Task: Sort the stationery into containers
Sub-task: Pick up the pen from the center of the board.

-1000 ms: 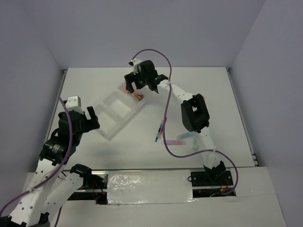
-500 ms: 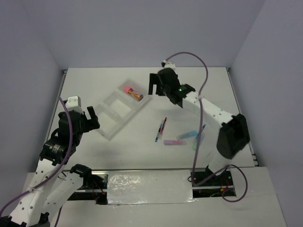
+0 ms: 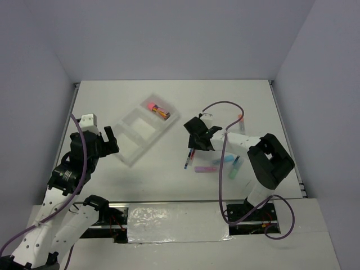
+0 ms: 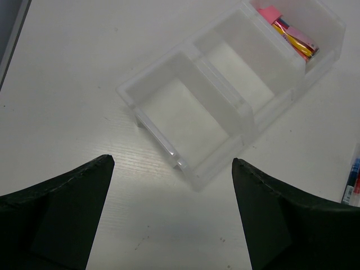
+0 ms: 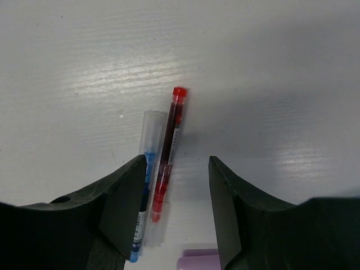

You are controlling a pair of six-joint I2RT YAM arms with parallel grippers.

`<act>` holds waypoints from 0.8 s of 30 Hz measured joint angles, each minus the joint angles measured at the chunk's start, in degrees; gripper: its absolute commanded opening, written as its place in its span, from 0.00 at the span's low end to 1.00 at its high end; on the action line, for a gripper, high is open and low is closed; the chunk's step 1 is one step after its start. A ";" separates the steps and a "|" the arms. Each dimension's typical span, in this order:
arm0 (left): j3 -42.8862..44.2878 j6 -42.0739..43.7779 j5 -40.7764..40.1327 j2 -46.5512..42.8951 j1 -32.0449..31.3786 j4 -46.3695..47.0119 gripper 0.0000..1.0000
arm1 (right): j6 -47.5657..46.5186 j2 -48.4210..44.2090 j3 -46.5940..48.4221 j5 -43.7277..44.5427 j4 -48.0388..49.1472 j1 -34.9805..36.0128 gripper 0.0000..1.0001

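The translucent white three-compartment tray (image 3: 132,145) lies diagonally on the table, also in the left wrist view (image 4: 225,115). Its far compartment holds the pink-capped orange-gold cylinder (image 3: 157,109) (image 4: 289,34). My right gripper (image 3: 197,140) (image 5: 177,216) is open and low over the red pen (image 5: 167,152) and blue pen (image 5: 143,194), which lie side by side between its fingers. Purple (image 3: 205,169), blue (image 3: 224,160) and green (image 3: 234,170) bars lie right of the pens. An orange-tipped grey piece (image 3: 240,122) lies further right. My left gripper (image 3: 107,140) (image 4: 171,225) is open and empty, near the tray's near end.
The table's raised edges run along the left (image 3: 73,112) and right (image 3: 281,129) sides. The right arm's purple cable (image 3: 222,169) loops over the bars. The tray's two nearer compartments hold nothing.
My right gripper has moved from over the tray's far compartment, right and then down toward me, to the pens. The pink-capped cylinder now lies in that compartment. The left arm is still.
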 measured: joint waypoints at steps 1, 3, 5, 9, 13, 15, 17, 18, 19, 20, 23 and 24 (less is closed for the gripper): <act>0.00 0.00 0.04 0.07 0.00 0.00 0.99 | 0.48 0.00 0.00 -0.02 0.24 0.02 0.56; 0.00 0.00 0.09 0.15 0.00 0.00 0.99 | 1.09 0.04 0.00 -0.07 0.85 0.02 0.55; 0.00 0.00 0.22 0.22 0.00 0.00 0.99 | 1.77 0.46 0.00 -0.04 1.14 0.02 0.54; 0.00 0.00 0.26 0.20 0.00 0.00 0.99 | 3.15 1.88 -0.02 0.59 0.85 0.33 0.46; 0.00 0.02 0.46 0.22 0.00 0.00 0.99 | 4.17 1.81 -0.61 1.31 1.09 1.14 0.45; 0.00 0.02 0.59 0.22 0.00 0.00 0.99 | 4.52 1.79 -1.27 1.46 1.09 1.42 0.44; 0.00 0.02 0.74 0.20 0.00 0.00 0.99 | 4.79 1.79 -1.64 1.57 0.87 1.53 0.44; 0.00 0.02 0.81 0.20 0.00 0.00 0.99 | 4.83 1.81 -1.64 1.60 0.72 1.53 0.44; 0.00 0.02 0.85 0.20 0.00 0.00 0.99 | 4.94 1.81 -1.64 1.62 0.76 1.53 0.43; 0.00 0.02 0.87 0.20 0.00 0.00 0.99 | 5.03 1.86 -1.62 1.62 0.76 1.53 0.41; 0.00 0.02 0.87 0.20 0.00 0.00 0.99 | 5.27 2.93 -1.60 1.62 0.79 1.53 0.37; 0.00 0.02 0.90 0.20 0.00 0.00 0.99 | 5.31 3.21 -1.40 1.88 0.94 1.53 0.36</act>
